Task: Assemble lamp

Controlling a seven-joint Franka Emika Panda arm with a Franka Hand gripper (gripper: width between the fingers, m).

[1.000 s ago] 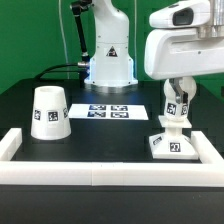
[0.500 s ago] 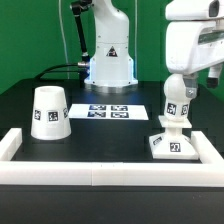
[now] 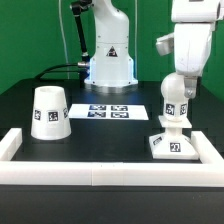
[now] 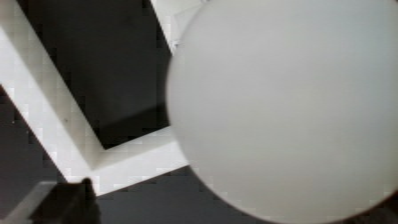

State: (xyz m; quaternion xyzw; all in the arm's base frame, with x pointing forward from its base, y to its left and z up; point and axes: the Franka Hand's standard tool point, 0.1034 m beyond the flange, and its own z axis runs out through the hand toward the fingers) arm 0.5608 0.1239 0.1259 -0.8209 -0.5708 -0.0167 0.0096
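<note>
Bulb (image 3: 175,100) stands upright with its neck in the small square base (image 3: 170,143), at the near side of the table (image 3: 110,140), on the exterior view's right, beside the white rail (image 3: 100,177); the hand (image 3: 181,80) hangs just over the bulb's round top; it is open; the shade (image 3: 48,112) sits well apart, on the exterior view's left; the marker board (image 3: 110,111) lies farther back.
</note>
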